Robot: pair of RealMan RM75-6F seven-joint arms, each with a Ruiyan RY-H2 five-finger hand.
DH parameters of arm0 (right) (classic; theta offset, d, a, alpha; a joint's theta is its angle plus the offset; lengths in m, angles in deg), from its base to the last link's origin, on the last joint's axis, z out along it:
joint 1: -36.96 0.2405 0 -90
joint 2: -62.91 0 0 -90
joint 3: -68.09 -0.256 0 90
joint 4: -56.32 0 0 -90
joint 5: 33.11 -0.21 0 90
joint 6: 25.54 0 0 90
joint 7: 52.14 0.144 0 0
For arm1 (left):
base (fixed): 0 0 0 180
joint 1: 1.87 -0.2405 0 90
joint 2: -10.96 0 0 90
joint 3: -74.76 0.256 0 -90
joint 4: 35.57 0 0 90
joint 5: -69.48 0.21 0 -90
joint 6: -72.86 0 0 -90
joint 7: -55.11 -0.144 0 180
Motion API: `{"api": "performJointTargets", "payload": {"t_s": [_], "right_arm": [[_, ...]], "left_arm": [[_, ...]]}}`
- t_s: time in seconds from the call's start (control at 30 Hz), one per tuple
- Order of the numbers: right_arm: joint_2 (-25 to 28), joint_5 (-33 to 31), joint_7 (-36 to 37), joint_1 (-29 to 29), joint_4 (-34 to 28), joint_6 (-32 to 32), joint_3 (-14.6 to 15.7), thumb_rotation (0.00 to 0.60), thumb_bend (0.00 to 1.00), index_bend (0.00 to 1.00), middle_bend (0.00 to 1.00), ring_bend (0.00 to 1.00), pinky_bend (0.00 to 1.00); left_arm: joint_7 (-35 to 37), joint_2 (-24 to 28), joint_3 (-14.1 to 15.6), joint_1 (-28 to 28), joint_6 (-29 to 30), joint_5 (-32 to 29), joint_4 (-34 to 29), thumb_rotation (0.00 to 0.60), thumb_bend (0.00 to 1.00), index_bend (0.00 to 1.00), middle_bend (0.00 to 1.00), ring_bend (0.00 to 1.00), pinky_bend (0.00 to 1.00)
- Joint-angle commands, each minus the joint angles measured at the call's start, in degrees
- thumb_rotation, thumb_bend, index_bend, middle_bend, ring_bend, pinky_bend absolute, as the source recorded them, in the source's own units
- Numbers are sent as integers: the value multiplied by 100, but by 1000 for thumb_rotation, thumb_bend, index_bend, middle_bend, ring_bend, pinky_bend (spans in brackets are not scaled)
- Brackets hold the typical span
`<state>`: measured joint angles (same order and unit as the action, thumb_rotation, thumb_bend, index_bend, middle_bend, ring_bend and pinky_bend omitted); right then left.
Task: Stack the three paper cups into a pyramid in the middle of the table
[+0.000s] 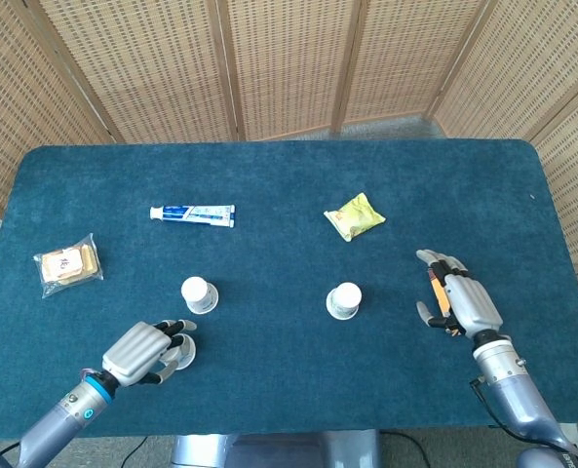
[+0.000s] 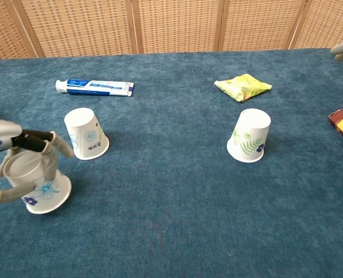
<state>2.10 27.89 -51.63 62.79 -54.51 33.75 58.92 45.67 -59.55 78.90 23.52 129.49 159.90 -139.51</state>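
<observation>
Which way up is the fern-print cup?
Upside down: the fern-print cup rests on its wide rim, narrow closed base on top, standing alone on the table.

**A staged tabletop test area**

A table (image 1: 289, 166) covered in dark blue cloth is closed in by woven wicker screens (image 1: 289, 58). Unrelated household items lie scattered on it: a toothpaste tube (image 1: 192, 214), a yellow snack packet (image 1: 354, 215), wrapped crackers (image 1: 67, 262).

At lower left my left hand (image 2: 12, 152) grips a tilted, upside-down blue-flowered cup (image 2: 37, 185), just beside another inverted cup (image 2: 85, 134).
</observation>
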Motion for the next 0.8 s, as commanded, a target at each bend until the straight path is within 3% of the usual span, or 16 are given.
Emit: {"api": "performJointTargets", "payload": {"t_s": [0.03,0.37,0.8], "right_arm": [[27,21,24,-6,2,-28,10,600,480,0,0,0,0],[136,379,135,-144,-99,112,82,600,479,0,0,0,0],[288,663,365,-320,-154,230,152,600,477,0,0,0,0]], "left_arm": [[-9,7,-100,120,-59,-9,-111,600,502,439,239,293,614],[-218,-402,-570,592,-311,-321,-256,600,501,438,230,293,612],[-703,-1289,-1163,1279,-640,-1080,129,600,502,433,221,281,598]]}}
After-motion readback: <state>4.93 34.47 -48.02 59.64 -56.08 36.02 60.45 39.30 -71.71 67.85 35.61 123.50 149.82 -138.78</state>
